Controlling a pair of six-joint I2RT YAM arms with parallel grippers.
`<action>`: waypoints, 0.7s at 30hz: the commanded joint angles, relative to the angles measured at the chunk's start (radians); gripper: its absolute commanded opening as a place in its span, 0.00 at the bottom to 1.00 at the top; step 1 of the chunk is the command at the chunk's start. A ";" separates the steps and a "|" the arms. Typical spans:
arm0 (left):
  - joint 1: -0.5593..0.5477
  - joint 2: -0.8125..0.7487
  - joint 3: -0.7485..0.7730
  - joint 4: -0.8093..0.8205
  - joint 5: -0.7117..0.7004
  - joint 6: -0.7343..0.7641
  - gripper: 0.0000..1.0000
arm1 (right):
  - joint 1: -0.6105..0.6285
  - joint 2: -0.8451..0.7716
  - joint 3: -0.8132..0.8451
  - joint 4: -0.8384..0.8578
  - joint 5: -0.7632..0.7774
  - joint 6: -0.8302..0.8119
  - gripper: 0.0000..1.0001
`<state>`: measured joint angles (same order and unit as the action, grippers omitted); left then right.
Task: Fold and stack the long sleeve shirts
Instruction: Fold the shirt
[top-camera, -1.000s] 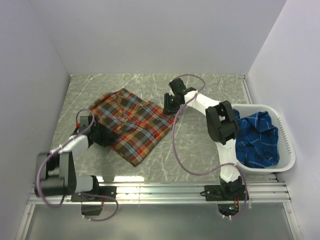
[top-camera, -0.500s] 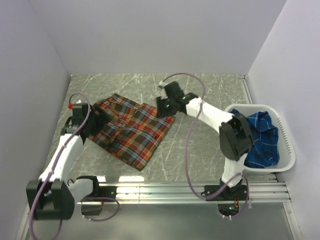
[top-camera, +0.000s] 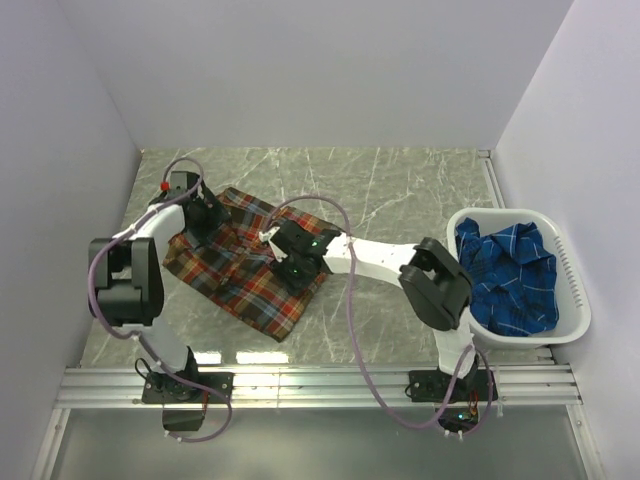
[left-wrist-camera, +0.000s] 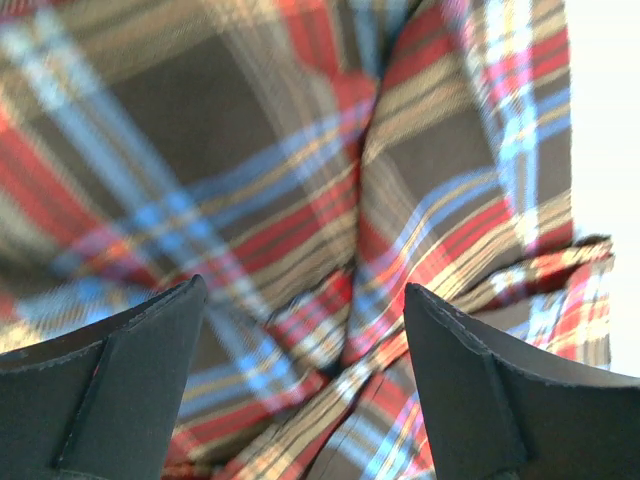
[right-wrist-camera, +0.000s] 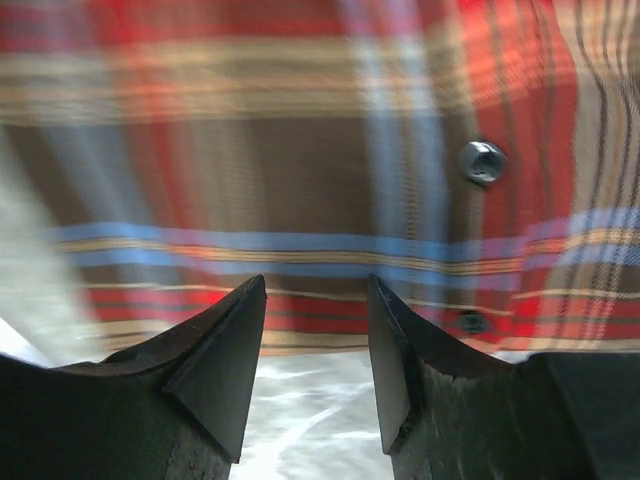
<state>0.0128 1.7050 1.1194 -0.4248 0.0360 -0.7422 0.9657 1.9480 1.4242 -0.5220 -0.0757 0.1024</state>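
The red-orange plaid shirt (top-camera: 240, 275) lies partly folded on the table at centre left. It fills the left wrist view (left-wrist-camera: 300, 150) and the upper part of the right wrist view (right-wrist-camera: 300, 150). My left gripper (top-camera: 205, 215) (left-wrist-camera: 305, 290) hangs open just above the shirt's far left part, with nothing between its fingers. My right gripper (top-camera: 288, 255) (right-wrist-camera: 316, 280) is open and empty at the shirt's right edge, with bare table between its fingertips. The bright blue plaid shirt (top-camera: 512, 275) lies crumpled in the basket at the right.
The white plastic basket (top-camera: 572, 300) stands at the right edge of the marbled grey table (top-camera: 400, 200). White walls close in the left, back and right. The rail with both arm bases runs along the near edge (top-camera: 320, 380).
My right gripper has swept toward the near side from the shirt's far right corner onto its right edge. My left gripper has moved from the near left up to the far left part. The shirt now lies slightly further left.
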 joint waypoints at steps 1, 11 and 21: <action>0.010 0.045 0.074 0.006 0.005 0.010 0.86 | -0.021 0.054 0.035 -0.075 0.074 -0.088 0.52; 0.027 0.076 0.022 0.008 0.076 -0.037 0.84 | -0.240 0.150 0.117 -0.136 0.283 -0.161 0.51; 0.026 0.027 0.045 -0.003 0.070 0.015 0.84 | -0.128 -0.105 0.032 0.015 0.188 -0.217 0.50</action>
<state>0.0391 1.7882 1.1404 -0.4286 0.1154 -0.7612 0.7013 1.9854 1.4857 -0.5987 0.1703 -0.0597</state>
